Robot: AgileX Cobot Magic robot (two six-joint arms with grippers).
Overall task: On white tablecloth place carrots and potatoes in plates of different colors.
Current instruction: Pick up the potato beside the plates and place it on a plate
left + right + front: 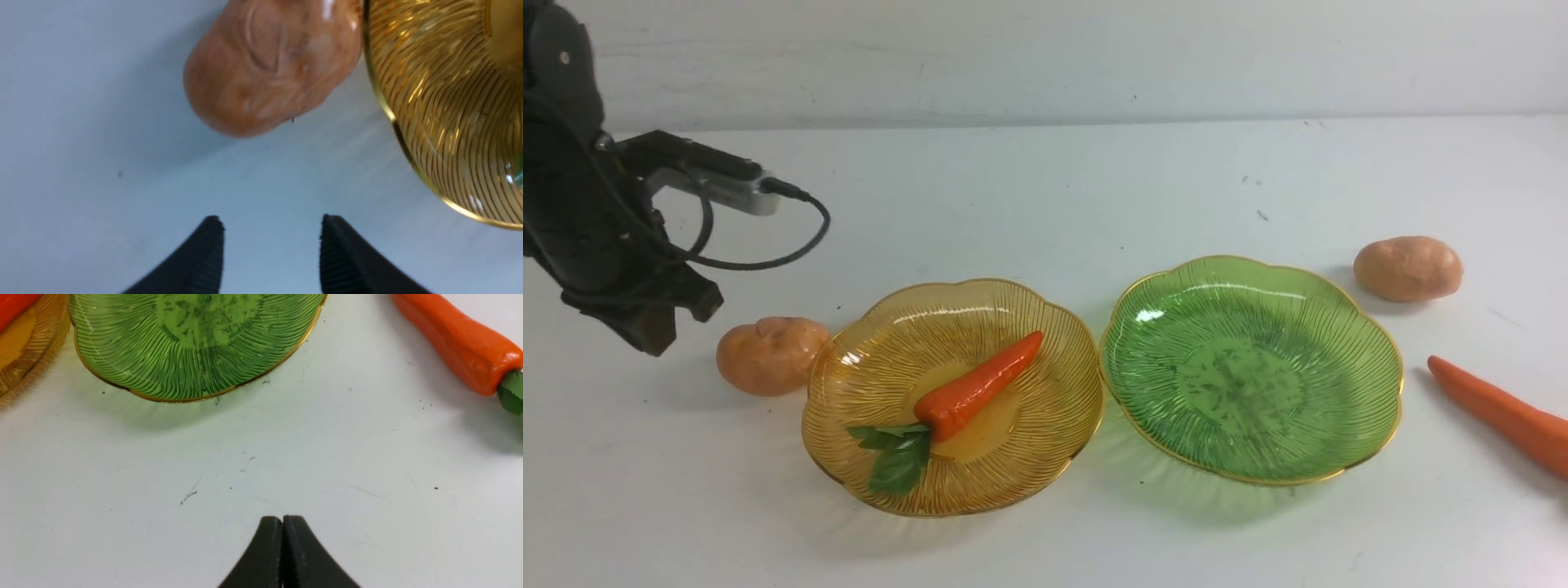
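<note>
One carrot (976, 385) lies in the amber-yellow plate (1045, 327) on the white tablecloth (1045, 188). The green plate (1250, 367) beside it holds nothing. A potato (770, 354) rests on the cloth against the amber plate's left rim. A second potato (1407, 268) lies right of the green plate, and a second carrot (1503, 414) lies at the right edge. My left gripper (658, 322) hovers left of the near potato; in its wrist view the gripper (271, 228) is open and empty, the potato (273, 65) ahead. My right gripper (282, 520) is shut, empty, near the green plate (122, 355) and carrot (457, 343).
A pale wall (1045, 57) rises behind the cloth's far edge. A black cable (800, 237) loops from my left wrist camera. The right arm does not show in the front view.
</note>
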